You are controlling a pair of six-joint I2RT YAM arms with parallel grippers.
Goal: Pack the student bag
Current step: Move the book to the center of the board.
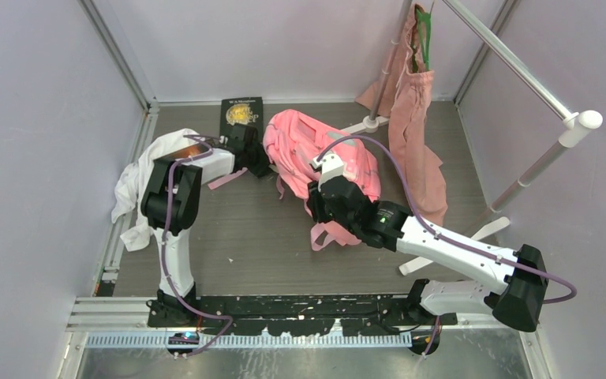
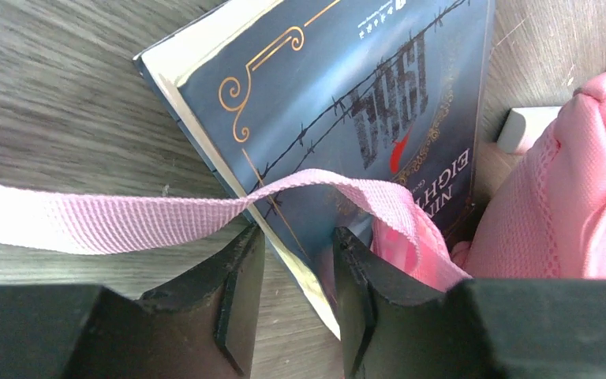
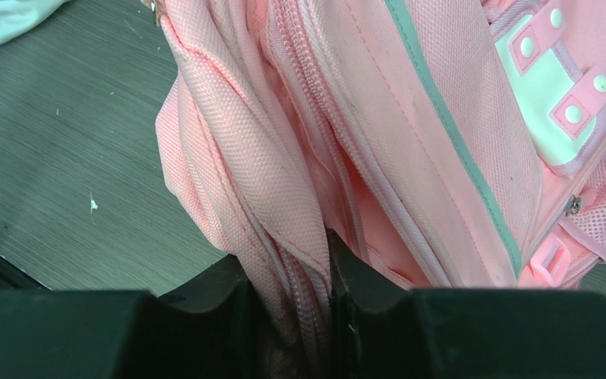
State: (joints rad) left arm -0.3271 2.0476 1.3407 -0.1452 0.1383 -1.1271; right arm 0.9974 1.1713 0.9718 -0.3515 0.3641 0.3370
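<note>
The pink student bag (image 1: 323, 154) lies on the grey floor in the middle. My right gripper (image 1: 321, 204) is at its near edge, shut on a fold of pink fabric with a zip (image 3: 288, 197); the wrist view shows the fabric pinched between the fingers (image 3: 288, 260). A dark book (image 1: 242, 110) lies left of the bag. My left gripper (image 1: 252, 158) is at it. In the left wrist view the book's corner (image 2: 347, 118) sits between the parted fingers (image 2: 296, 237), with floor showing beside it. A pink strap (image 2: 126, 221) drapes across the fingertips.
A white cloth (image 1: 138, 185) lies at the far left by the wall. Dusty-pink trousers hang on a green hanger from a white clothes rack (image 1: 521, 71) at the back right; one of the rack's feet (image 1: 363, 124) rests behind the bag, the other at the front right.
</note>
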